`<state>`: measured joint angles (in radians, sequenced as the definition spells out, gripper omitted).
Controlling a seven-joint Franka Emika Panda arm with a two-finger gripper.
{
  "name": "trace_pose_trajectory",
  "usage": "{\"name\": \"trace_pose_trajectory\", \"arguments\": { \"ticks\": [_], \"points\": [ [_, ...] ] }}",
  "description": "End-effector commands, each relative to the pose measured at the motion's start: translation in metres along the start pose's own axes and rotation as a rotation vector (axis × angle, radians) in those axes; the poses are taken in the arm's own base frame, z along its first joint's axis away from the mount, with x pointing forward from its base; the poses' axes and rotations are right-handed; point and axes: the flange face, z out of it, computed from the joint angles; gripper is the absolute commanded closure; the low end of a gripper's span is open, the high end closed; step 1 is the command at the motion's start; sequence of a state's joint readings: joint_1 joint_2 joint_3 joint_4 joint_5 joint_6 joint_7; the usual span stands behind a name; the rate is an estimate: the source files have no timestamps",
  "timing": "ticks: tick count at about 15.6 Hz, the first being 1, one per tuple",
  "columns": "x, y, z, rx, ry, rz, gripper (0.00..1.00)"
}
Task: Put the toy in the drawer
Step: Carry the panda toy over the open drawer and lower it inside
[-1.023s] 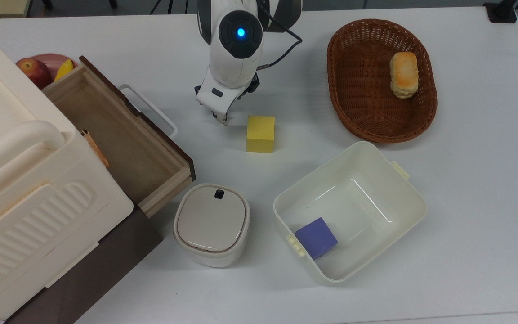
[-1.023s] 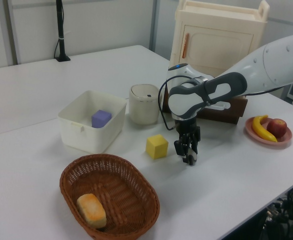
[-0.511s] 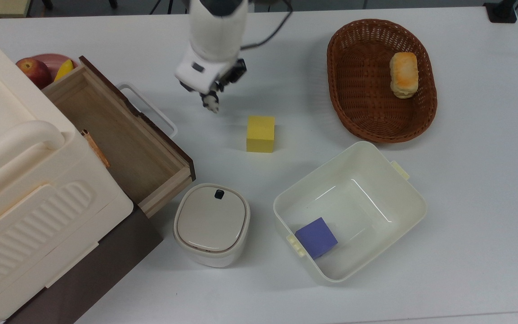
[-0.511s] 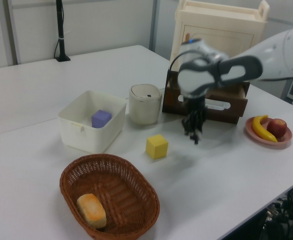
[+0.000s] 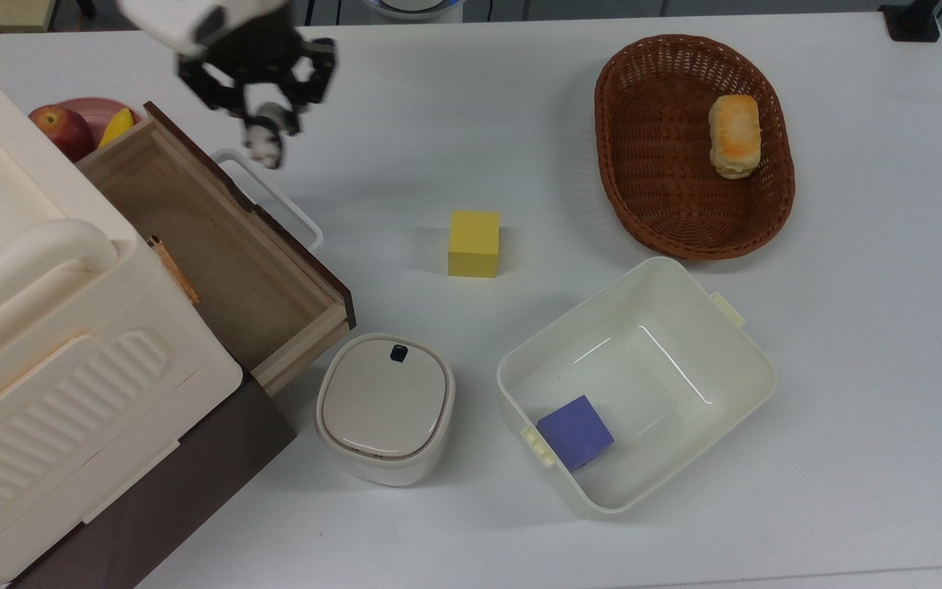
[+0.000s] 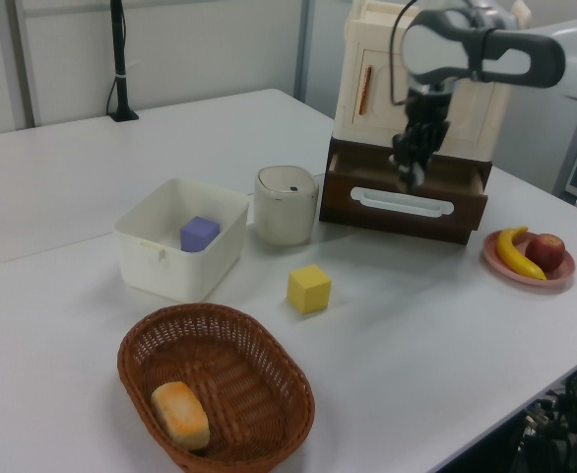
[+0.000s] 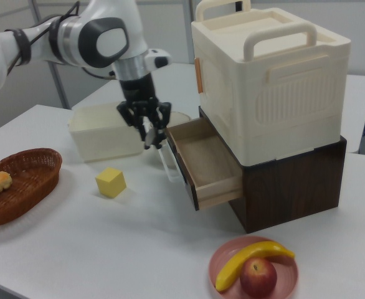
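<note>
**A:** Where is your pincer (image 5: pixel 265 146)?

**B:** You have it in the air above the white loop handle (image 5: pixel 271 199) of the drawer (image 5: pixel 217 254), just outside the dark brown front. In the left view, the pincer (image 6: pixel 408 169) hangs in front of the cream cabinet (image 6: pixel 436 74), right over the drawer (image 6: pixel 407 193). In the right view, the pincer (image 7: pixel 149 138) sits at the drawer's front edge, on the right view's left of the drawer (image 7: pixel 206 163).

**A:** And its state?

**B:** It is closed narrowly on the toy (image 5: pixel 263 145), a tiny black-and-white figurine gripped between the fingertips. You see the toy off the desk (image 5: pixel 847 327), not yet inside the drawer.

**A:** What does the drawer look like?

**B:** It is pulled out, its light-wood floor bare.

**A:** What else sits on your desk?

**B:** A yellow cube (image 5: pixel 473 243) stands alone near the middle. A white plastic bin (image 5: pixel 724 327) holds a purple cube (image 5: pixel 576 431) in one corner. Beside the bin is a small lidded cream container (image 5: pixel 383 407), just by the drawer's corner. A brown wicker basket (image 5: pixel 659 164) holds a piece of bread (image 5: pixel 734 136). A pink plate (image 7: pixel 226 255) carries a banana (image 7: pixel 248 259) and an apple (image 7: pixel 258 278), near the cabinet's dark base.
</note>
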<state>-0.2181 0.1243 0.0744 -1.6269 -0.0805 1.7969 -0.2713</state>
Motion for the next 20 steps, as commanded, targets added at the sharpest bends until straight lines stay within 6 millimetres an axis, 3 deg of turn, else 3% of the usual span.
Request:
{"name": "trace_pose_trajectory", "arguments": {
  "ticks": [1, 2, 4, 8, 12, 15, 16, 17, 19, 20],
  "points": [
    [0.004, 0.056, -0.005, -0.007, 0.079, 0.067, 1.0],
    [0.004, 0.067, -0.002, -0.016, 0.093, 0.083, 1.0],
    [0.018, 0.077, 0.027, -0.026, 0.107, 0.097, 1.0],
    [0.03, 0.077, 0.067, -0.018, 0.075, 0.086, 1.0],
    [0.036, 0.075, 0.09, -0.009, 0.045, 0.081, 1.0],
    [0.039, 0.076, 0.088, -0.018, 0.076, 0.081, 0.95],
    [0.039, 0.077, 0.089, -0.019, 0.076, 0.081, 0.86],
    [0.039, 0.077, 0.09, -0.017, 0.076, 0.081, 0.63],
    [0.04, 0.077, 0.091, -0.016, 0.076, 0.082, 0.27],
    [0.04, 0.077, 0.089, -0.017, 0.079, 0.082, 0.01]
  ]
}}
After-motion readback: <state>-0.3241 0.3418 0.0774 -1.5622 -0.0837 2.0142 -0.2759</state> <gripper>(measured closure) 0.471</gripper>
